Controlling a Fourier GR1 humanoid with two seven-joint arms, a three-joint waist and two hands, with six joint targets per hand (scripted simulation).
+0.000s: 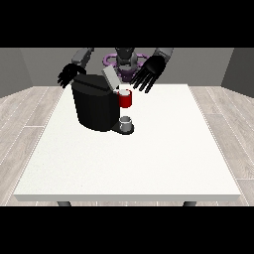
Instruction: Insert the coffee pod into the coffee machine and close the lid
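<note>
A black coffee machine stands on the white table, left of the middle. Its grey lid is tilted up and open. A red thing at the machine sits under the lid on the machine's right side. Below it a small grey thing rests on the machine's base; I cannot tell whether it is the pod. The hand at the view's right hovers open, fingers spread, just above and right of the red thing. The hand at the view's left is open behind the machine's left corner.
The table's front edge runs near the bottom of the view. A wooden floor surrounds the table, with grey walls behind the robot.
</note>
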